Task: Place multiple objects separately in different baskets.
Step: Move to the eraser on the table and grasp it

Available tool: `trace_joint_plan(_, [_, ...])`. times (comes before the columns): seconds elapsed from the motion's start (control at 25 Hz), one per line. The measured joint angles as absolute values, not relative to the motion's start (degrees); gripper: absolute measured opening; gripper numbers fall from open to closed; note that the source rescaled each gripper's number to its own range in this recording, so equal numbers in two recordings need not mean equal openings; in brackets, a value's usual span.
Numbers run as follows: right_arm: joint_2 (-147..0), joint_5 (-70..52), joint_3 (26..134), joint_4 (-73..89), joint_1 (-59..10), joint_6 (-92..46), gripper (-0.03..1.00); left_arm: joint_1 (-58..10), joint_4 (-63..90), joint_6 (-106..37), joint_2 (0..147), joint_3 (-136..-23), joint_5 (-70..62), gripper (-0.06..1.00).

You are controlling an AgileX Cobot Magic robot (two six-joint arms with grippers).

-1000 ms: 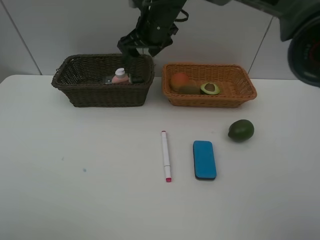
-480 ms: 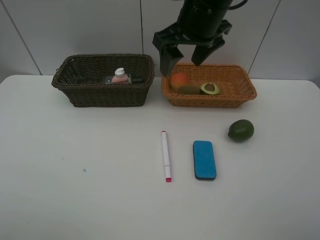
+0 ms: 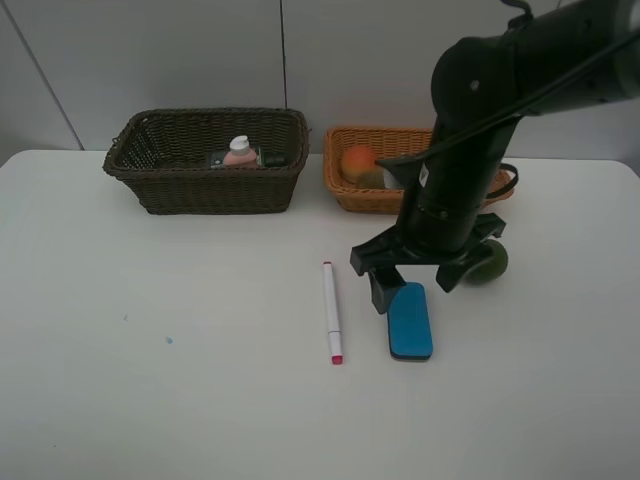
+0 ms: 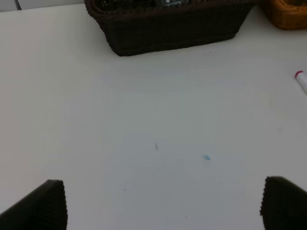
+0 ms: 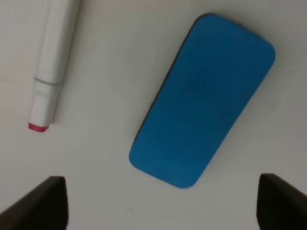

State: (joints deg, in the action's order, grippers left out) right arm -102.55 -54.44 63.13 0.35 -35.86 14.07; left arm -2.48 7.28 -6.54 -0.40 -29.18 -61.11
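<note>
My right gripper (image 3: 416, 284) hangs open just above the far end of the blue eraser (image 3: 410, 325), one finger on each side of it. The right wrist view shows the eraser (image 5: 204, 98) lying flat between the open fingertips of the right gripper (image 5: 165, 203), with the white-pink marker (image 5: 53, 62) beside it. The marker (image 3: 331, 312) lies left of the eraser. A whole green avocado (image 3: 494, 262) peeks out behind the arm. The dark basket (image 3: 150, 185) holds a pink bottle (image 3: 240, 152). The orange basket (image 3: 350, 198) holds a peach (image 3: 358, 160). My left gripper (image 4: 165, 206) is open over bare table.
The right arm crosses in front of the orange basket and hides about half of it. In the left wrist view the dark basket (image 4: 168, 28) stands ahead, with the orange basket's corner (image 4: 288, 9) and the marker's pink tip (image 4: 301, 79) at the edge.
The right arm has swung from above the dark basket, past the orange basket, down to the blue eraser. The objects have not moved.
</note>
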Motion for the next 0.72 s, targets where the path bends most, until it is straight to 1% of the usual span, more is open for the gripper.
trace_joint_plan(0.12, [-102.55,-46.12,59.72,0.79,-35.86,17.57,0.98,-2.48,7.28,-6.54,-0.40,-29.18,-61.11,1.00])
trace_joint_plan(0.24, [-102.76,-40.92,57.34,0.98,-35.86,20.45,0.98,-2.48,7.28,-6.54,-0.40,-29.18,-61.11,1.00])
trace_joint_plan(0.44, [-104.89,-38.14,55.06,1.25,-35.06,22.99,0.98,-2.48,7.28,-6.54,-0.40,-29.18,-61.11,1.00])
trace_joint_plan(0.72, [-107.54,-34.93,54.86,1.31,-32.41,23.40,0.98,-2.48,7.28,-6.54,-0.40,-29.18,-61.11,1.00])
